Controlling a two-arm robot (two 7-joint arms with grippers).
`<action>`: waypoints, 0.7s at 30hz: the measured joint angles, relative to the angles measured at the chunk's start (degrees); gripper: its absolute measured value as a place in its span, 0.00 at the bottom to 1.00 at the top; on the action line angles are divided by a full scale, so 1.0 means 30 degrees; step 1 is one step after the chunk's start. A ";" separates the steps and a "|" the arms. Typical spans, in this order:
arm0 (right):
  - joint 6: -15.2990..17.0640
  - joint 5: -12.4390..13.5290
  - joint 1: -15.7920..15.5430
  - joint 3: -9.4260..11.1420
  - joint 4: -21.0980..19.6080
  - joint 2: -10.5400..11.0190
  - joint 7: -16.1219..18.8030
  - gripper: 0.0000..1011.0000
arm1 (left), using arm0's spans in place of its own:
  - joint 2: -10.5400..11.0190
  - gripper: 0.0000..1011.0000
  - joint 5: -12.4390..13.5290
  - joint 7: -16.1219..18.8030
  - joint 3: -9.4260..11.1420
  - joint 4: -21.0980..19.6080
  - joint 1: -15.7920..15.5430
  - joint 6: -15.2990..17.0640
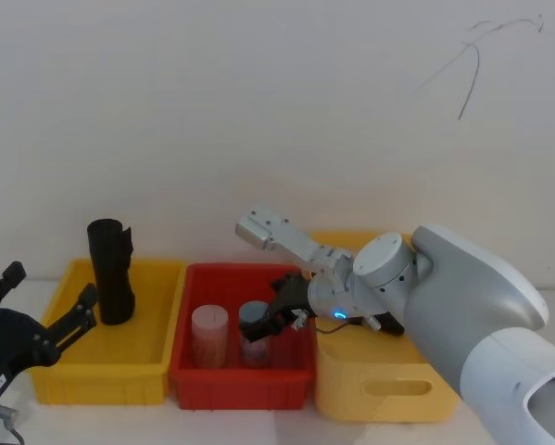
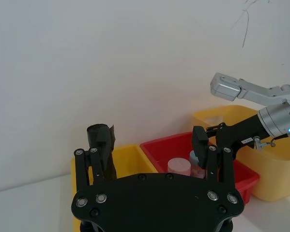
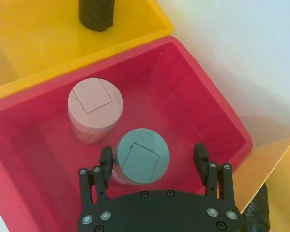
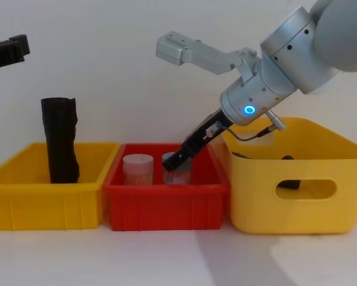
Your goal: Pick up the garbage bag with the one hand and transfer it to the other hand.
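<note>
White wall is backing a bin row where the garbage bag (image 1: 110, 273) is standing upright in the yellow bin (image 1: 101, 382), likely for a side grasp, with the left gripper (image 1: 53, 283) hovering nearby and the right gripper (image 3: 152, 157) over the red bin (image 1: 240, 387), both gaping empty.

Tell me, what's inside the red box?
Two lidded jars stand in the red box: a pink jar and a blue-grey jar. The right gripper hangs open over it. Lids hide their contents.

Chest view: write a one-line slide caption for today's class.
Garbage bag stands upright in the left yellow bin; the right tool dips toward the blue-lidded jar in the red bin.
</note>
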 joint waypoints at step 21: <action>0.3864 0.0935 -0.3706 0.1313 -0.8469 0.2258 0.0443 0.99 | 0.0000 0.99 0.0000 0.0000 -0.0002 -0.0001 -0.0001 0.0000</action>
